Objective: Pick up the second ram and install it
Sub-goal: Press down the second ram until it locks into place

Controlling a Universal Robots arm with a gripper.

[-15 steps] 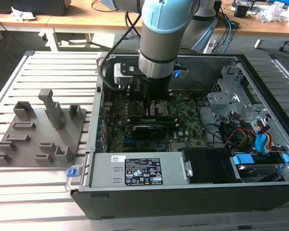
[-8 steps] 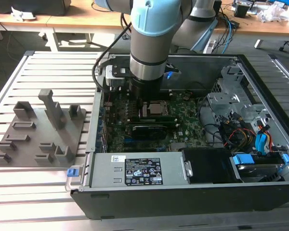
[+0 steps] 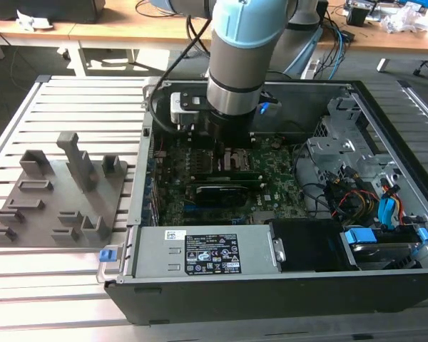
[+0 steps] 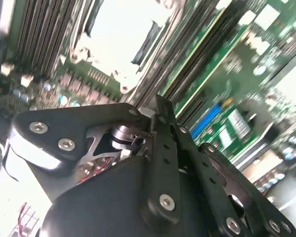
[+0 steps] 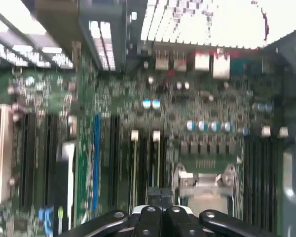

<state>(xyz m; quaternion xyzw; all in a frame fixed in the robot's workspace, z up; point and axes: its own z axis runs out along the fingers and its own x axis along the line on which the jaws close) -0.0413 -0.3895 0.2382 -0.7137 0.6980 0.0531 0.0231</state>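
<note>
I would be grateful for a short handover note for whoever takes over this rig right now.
Gripper: down inside the open computer case, just above the motherboard, over the memory slots beside the CPU socket. Its grasp is empty.
Second ram: not carried; cannot tell whether it is seated.
Holder tray: on the slatted table at the exterior view's left, apart from the arm.
Done: arm brought to the slots.
Left: confirm the stick is fully seated.
</note>
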